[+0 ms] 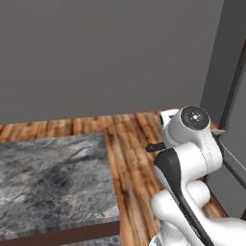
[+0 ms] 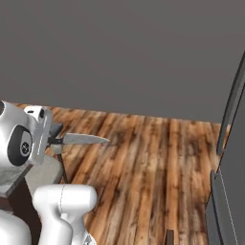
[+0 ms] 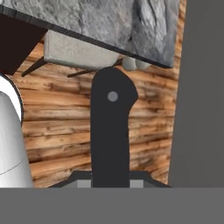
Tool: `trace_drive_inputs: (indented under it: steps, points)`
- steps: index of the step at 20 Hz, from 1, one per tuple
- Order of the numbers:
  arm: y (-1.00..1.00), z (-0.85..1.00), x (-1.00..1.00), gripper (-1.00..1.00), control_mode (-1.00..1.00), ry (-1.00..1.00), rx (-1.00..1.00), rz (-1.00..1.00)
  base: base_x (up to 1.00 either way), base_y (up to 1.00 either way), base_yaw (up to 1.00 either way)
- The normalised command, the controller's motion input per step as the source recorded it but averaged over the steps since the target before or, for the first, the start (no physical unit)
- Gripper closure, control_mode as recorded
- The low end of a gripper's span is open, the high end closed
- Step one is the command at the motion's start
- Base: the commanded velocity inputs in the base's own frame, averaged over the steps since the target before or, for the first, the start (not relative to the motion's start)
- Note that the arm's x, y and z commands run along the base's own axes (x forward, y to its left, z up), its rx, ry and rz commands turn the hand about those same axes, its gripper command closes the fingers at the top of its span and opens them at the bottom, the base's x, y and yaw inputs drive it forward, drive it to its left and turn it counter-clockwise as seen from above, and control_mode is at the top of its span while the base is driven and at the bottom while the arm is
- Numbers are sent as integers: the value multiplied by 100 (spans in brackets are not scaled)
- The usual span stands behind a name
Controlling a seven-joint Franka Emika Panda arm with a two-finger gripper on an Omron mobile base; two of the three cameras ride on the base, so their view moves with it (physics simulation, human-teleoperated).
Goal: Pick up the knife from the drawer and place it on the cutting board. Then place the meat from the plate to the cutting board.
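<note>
The white robot arm's jaws (image 2: 53,141) are closed on the black handle of the small kitchen knife (image 2: 82,139) with a pointed silver-grey blade. In the right base view the knife is held level in the air above the brown plank floor (image 2: 153,167), its tip pointing to the right, away from the arm. In the hand view the black handle (image 3: 110,131) rises from between the two dark finger tips (image 3: 85,183), a small grey rivet near its rounded end. Beyond it lies the edge of the grey marble worktop (image 3: 105,17). In the left base view the same grey marble worktop (image 1: 48,182) sits at lower left, beside the plank floor, with a plain grey wall (image 1: 105,53) behind.
</note>
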Motion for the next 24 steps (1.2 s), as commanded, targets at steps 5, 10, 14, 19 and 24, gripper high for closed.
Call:
trace_drive_inputs:
  steps: [5, 10, 14, 19, 24]
  points:
    - [0, 0, 0, 100, 100, 0, 0, 0, 100, 0, -3]
    - [0, 0, 0, 100, 100, 0, 0, 0, 100, -15, 32]
    - [0, 0, 0, 100, 100, 0, 0, 0, 100, -27, 78]
    - [0, 0, 0, 100, 100, 0, 0, 0, 80, -52, 73]
    - [0, 0, 0, 100, 100, 0, 0, 0, 61, -56, 74]
